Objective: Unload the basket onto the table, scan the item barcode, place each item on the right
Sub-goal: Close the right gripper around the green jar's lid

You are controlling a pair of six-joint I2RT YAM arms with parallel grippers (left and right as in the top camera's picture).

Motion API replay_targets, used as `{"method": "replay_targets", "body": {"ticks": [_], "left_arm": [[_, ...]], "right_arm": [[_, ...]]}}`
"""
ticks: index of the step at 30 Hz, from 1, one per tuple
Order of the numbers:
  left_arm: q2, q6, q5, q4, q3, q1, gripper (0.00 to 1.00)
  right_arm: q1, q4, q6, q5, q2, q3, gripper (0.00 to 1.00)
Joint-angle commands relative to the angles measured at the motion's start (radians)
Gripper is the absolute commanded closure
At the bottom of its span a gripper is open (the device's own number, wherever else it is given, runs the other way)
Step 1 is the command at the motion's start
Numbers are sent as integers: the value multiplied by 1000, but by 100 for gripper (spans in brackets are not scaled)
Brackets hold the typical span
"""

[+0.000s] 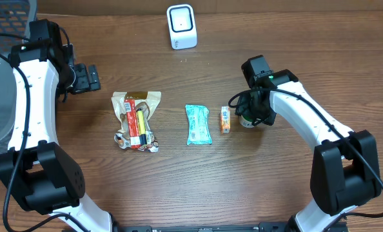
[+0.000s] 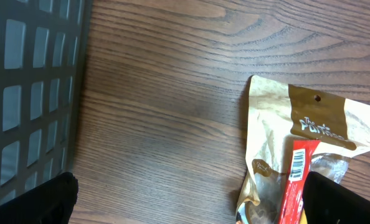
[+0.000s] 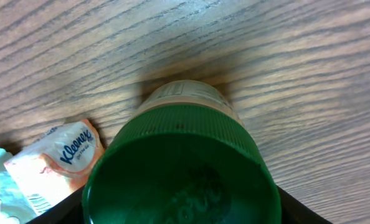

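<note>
One green-capped plastic bottle point(image 3: 182, 168) stands on the wooden table point(image 1: 294, 51). My right fingers point(image 3: 57, 213) flank its cap; whether they are clamped, I cannot tell. My left fingers point(image 2: 42, 202) are apart. Step: grasping. Next: lift, then turn the barcode toward the white boxy scanner point(image 1: 181, 26).

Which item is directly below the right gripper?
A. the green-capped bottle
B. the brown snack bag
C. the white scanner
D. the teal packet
A: the green-capped bottle fills the right wrist view, and overhead the right gripper sits right over it.
</note>
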Motion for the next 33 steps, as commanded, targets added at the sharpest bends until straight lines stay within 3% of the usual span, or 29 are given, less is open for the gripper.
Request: {"method": "replay_targets", "body": {"ticks": [1, 7, 9, 14, 20, 22, 26, 33], "left_arm": [[-19, 15, 8, 2, 21, -2, 0], [-19, 15, 8, 2, 21, -2, 0], [-19, 15, 8, 2, 21, -2, 0], [-19, 15, 8, 2, 21, -2, 0], [-19, 15, 8, 2, 21, -2, 0], [-19, 15, 8, 2, 21, -2, 0], [-19, 15, 8, 2, 21, -2, 0], [-19, 15, 8, 2, 21, -2, 0]], "right_arm": [[3, -25, -125, 43, 1, -7, 38], [3, -85, -295, 42, 1, -7, 38], [3, -80, -296, 43, 1, -7, 36], [3, -35, -276, 43, 1, -7, 20], [3, -19, -173, 43, 1, -7, 15], [3, -23, -130, 42, 1, -7, 18], [3, -30, -114, 33, 1, -7, 39], [3, -34, -142, 31, 1, -7, 40]]}}
